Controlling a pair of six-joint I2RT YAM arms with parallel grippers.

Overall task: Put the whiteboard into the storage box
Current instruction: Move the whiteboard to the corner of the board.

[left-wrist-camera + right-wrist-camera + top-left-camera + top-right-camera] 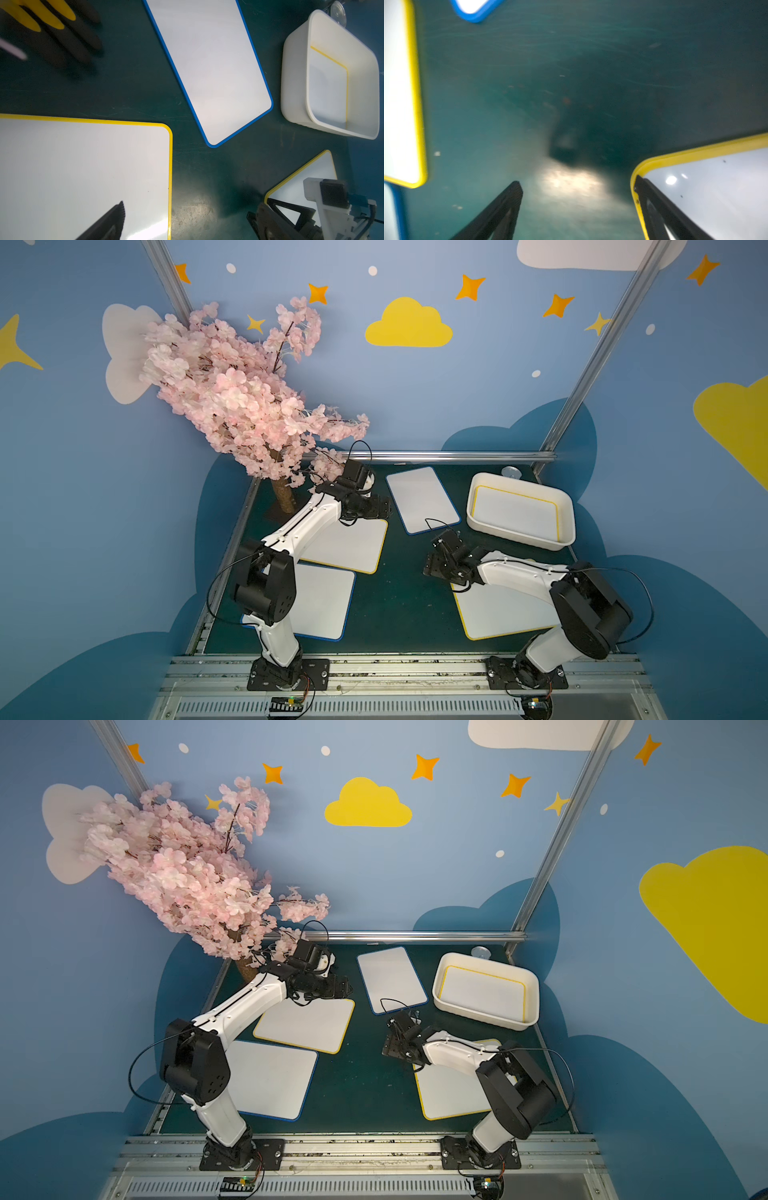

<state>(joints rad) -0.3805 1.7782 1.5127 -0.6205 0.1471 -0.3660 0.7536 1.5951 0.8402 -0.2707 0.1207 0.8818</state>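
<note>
Right wrist view showed the right gripper (577, 181) with jaws spread wide and empty over the bare green table (571, 62), one finger (642, 193) above the corner of the front yellow-edged board (716, 187). In a top view the storage box (511, 536) stood at the table's back right, and a whiteboard (515, 512) (yellow-edged too) lay flat inside it. The left gripper (384, 509), jaws likewise wide apart and holding nothing, hung over the far edge of the middle yellow-edged board (353, 547), near the blue-edged board (422, 499).
</note>
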